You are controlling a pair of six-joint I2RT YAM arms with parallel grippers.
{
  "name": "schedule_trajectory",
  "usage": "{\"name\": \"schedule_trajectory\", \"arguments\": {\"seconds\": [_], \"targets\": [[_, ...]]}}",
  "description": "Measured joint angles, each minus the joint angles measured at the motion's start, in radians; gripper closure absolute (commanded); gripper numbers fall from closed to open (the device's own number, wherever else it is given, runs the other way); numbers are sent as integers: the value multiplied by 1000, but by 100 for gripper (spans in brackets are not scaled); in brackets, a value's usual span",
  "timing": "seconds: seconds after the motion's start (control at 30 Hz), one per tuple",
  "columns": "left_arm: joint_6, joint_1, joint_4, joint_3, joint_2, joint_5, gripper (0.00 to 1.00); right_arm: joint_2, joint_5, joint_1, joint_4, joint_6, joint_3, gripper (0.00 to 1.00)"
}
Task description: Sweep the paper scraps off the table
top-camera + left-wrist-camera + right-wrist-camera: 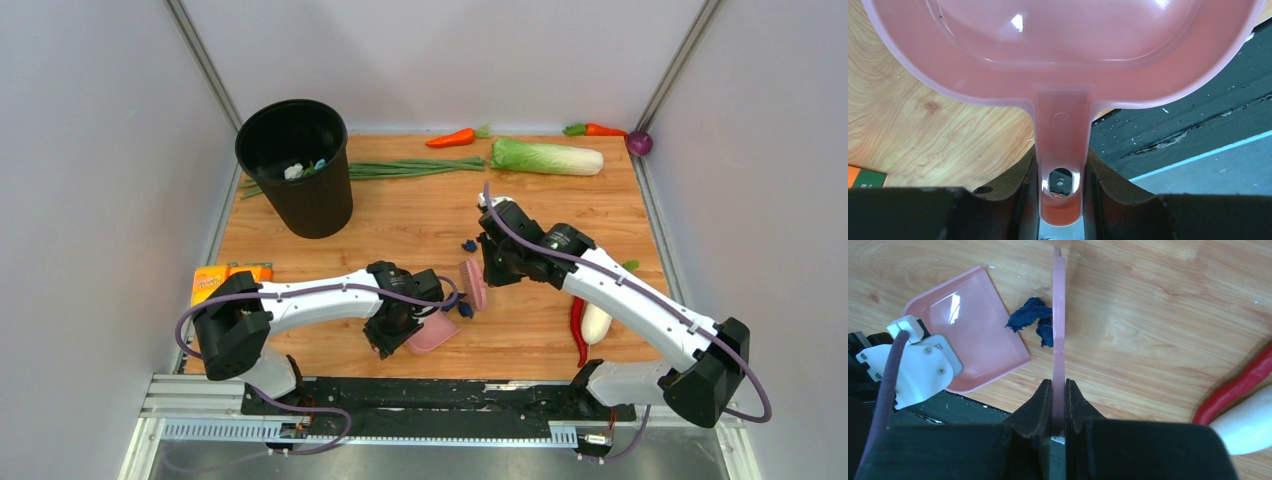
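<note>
Pinching pink brush [1058, 315] edge-on, right gripper [1058, 395] clamped; navy paper scraps [1030, 320] touch brush, between it and dustpan [968, 325] lip; left gripper [1060, 172] clenched on dustpan handle

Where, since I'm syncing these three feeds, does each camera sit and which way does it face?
Top external: high behind the robot, looking down on the table; the left gripper and right gripper show.
Left wrist: on the left arm, looking along its fingers at the pink dustpan whose handle they clamp.
Right wrist: looking down past its fingers, clamping the pink brush, at paper scraps.
Shared: both wrist views show the dustpan and table.
</note>
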Motion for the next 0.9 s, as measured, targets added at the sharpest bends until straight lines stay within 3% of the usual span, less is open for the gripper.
{"name": "schedule_trajectory", "arguments": {"seconds": [0.47,0.9], "targets": [[0,0,0,0,0,-25,100,61,8,129,75,0,0,100],[0,0,0,0,-8,-36,100,72,-22,149,125,35,0,100]]}}
